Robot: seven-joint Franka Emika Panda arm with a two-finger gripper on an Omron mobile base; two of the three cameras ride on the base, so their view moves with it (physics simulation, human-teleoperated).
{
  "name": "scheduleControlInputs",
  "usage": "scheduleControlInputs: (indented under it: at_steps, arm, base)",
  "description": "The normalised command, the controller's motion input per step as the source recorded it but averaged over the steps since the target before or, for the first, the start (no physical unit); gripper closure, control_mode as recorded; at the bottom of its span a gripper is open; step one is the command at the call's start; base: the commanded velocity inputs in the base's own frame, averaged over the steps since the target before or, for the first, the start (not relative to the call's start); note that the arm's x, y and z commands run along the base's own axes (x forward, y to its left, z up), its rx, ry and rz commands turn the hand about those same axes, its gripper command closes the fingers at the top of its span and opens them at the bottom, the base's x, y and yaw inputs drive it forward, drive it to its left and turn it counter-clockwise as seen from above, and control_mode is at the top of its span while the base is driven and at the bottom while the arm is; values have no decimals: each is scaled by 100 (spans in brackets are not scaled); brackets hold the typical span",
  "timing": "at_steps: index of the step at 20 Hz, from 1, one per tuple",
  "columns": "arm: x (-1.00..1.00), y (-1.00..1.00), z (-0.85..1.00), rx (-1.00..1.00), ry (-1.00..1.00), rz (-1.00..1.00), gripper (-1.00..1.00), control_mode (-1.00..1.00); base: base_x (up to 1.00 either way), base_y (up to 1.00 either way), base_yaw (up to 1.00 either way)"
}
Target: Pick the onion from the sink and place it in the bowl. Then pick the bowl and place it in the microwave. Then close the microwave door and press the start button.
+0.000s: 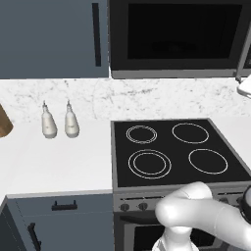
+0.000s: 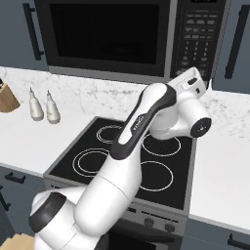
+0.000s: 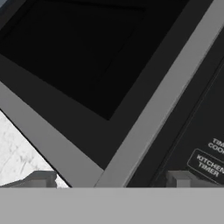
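The black microwave [image 1: 176,37] hangs above the stove with its door [image 2: 107,34] shut flat against the front. My gripper [image 3: 109,181] is open, its two fingertips wide apart with nothing between them. It is raised close to the lower right of the microwave front, straddling the grey strip between the door's dark window [image 3: 74,48] and the control panel [image 3: 197,144]. A "kitchen timer" key [image 3: 209,165] lies just off the right fingertip. In the right base view my arm reaches up to the control panel [image 2: 197,34]. The onion, the bowl and the sink are out of view.
A black stovetop [image 1: 171,149] with ring burners lies below the microwave. Two pale bottles [image 1: 48,122] [image 1: 71,121] stand on the white counter to its left, with a wooden knife block [image 2: 7,100] further left. Blue-grey cabinets flank the microwave.
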Motion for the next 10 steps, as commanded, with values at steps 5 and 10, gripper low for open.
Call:
scheduleControlInputs:
  at_steps: [5,10]
  arm:
    - [24,-14,-2,8,0,0,-100,-100]
    - [18,-13,-4,7,0,0,-100,-100]
  base:
    - [0,0,0]
    - [0,0,0]
